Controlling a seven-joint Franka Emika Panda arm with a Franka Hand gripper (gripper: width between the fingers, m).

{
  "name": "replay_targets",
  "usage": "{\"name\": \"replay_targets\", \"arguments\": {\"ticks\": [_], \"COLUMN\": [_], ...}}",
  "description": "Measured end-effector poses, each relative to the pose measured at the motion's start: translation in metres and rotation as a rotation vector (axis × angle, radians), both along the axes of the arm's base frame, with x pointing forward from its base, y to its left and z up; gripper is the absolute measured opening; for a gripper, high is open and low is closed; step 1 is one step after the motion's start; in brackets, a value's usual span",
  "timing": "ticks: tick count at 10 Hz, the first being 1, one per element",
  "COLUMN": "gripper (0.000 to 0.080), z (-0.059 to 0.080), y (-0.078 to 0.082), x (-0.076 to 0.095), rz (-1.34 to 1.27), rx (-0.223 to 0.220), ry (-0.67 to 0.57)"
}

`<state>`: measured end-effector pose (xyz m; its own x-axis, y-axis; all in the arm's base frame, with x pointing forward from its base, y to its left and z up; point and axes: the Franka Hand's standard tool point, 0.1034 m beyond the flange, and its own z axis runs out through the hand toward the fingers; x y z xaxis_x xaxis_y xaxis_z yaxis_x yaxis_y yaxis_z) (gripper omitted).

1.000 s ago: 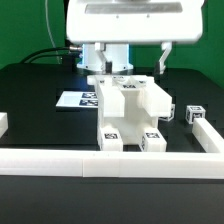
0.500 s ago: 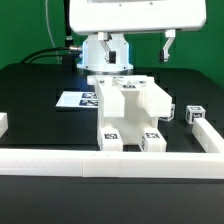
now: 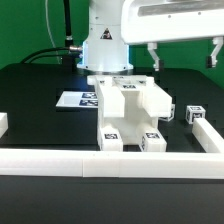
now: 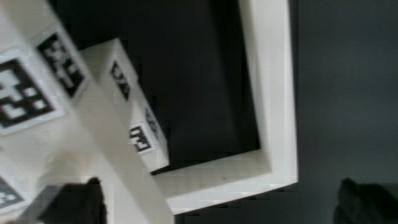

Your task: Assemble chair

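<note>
The chair (image 3: 130, 110) stands part-built in the middle of the black table, a blocky white body with square tags on its faces. A small loose tagged block (image 3: 194, 115) lies to the exterior view's right of it. My gripper (image 3: 184, 55) hangs open above and to the exterior view's right of the chair, its fingers (image 3: 153, 57) wide apart with nothing between them. In the wrist view my gripper (image 4: 217, 200) shows only dark fingertips (image 4: 71, 200), over a tagged chair piece (image 4: 125, 110) and the corner of the border rail (image 4: 267, 90).
A long plain white border rail (image 3: 110, 163) runs along the front, with a side stretch (image 3: 208, 135) on the exterior view's right and a stub (image 3: 3, 124) on its left. The marker board (image 3: 72, 100) lies flat behind the chair. The arm's base (image 3: 105, 45) stands at the back.
The hand has swung toward the exterior view's right, away from above the chair, and both fingers now show. The jaws stayed open. The chair and block have not moved.
</note>
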<state>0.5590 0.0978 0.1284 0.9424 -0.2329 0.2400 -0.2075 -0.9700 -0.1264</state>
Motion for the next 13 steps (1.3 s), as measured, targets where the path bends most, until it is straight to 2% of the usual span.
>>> {"name": "replay_targets", "arguments": {"ticks": [2, 3, 4, 6, 8, 10, 12, 13], "gripper": [0.0649, 0.0649, 0.0649, 0.0649, 0.0649, 0.0649, 0.0649, 0.0649], "z": [-0.001, -0.002, -0.004, -0.008, -0.009, -0.012, -0.033, -0.041], "y": [-0.001, 0.003, 0.019, 0.038, 0.037, 0.038, 0.064, 0.069], "x": [-0.001, -0.003, -0.008, -0.025, -0.024, -0.025, -0.042, -0.046], "rz": [-0.003, -0.015, -0.011, 0.003, 0.002, -0.004, 0.028, 0.038], "rx": [0.003, 0.009, 0.019, 0.043, 0.05, 0.05, 0.039, 0.035], "ry": [0.018, 0.021, 0.034, 0.167, 0.242, 0.24, 0.234, 0.221]}}
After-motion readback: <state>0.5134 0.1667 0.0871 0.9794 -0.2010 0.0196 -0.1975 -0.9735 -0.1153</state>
